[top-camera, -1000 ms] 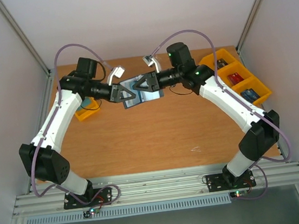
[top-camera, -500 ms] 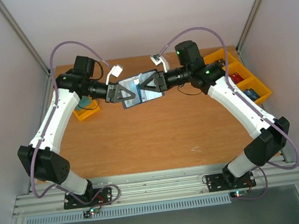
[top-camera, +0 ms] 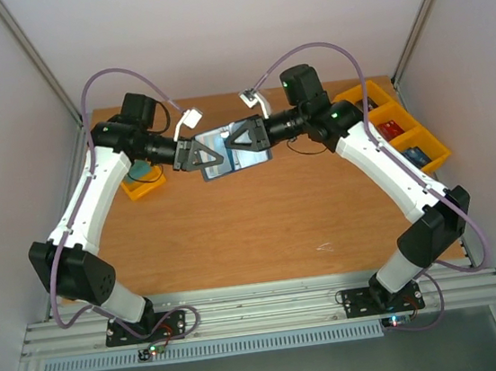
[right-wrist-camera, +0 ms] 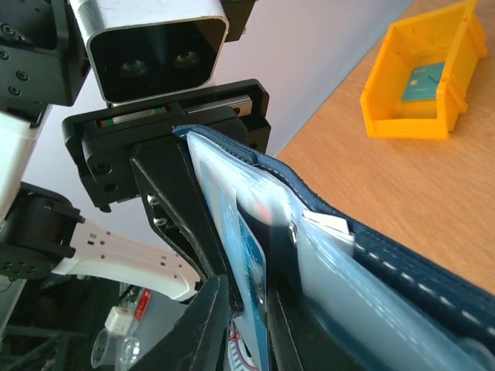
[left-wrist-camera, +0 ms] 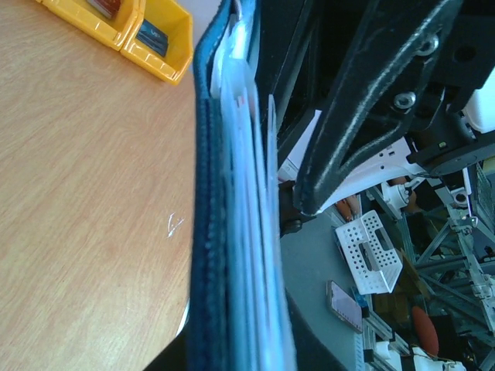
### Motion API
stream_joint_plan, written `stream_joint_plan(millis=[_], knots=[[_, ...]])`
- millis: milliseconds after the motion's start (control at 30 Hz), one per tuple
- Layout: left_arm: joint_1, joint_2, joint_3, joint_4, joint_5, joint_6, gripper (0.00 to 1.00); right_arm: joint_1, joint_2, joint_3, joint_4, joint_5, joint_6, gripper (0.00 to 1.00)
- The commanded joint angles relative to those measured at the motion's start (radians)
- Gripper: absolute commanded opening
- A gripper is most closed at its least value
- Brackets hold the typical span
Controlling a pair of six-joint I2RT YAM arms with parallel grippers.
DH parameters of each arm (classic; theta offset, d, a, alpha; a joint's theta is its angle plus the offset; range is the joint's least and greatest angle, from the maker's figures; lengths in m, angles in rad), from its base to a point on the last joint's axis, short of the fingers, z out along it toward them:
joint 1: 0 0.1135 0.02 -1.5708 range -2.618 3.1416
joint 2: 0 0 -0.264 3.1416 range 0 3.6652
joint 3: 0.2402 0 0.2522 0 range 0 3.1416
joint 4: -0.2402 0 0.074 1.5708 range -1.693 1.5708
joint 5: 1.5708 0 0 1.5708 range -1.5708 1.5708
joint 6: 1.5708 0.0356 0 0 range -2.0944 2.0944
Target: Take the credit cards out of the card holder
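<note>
Wooden table (top-camera: 236,232). I see one yellow bin (top-camera: 136,192) far left and a row of yellow bins (top-camera: 426,127) far right; their contents look like small flat items, perhaps.

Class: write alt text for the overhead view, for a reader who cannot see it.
Above a wooden table, a robot's left claw grips an open navy card holder while its right claw meets the inner face. Yellow bins stand at both sides.
</note>
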Motion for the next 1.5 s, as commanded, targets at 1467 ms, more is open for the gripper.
stream_joint_plan(millis=[1467], knots=[[0.031, -0.014, -0.481, 0.664, -0.182, -0.598, 0.0, -0.331, -0.087, 0.101, -0.454, 0.2, -0.228, 0.01]])
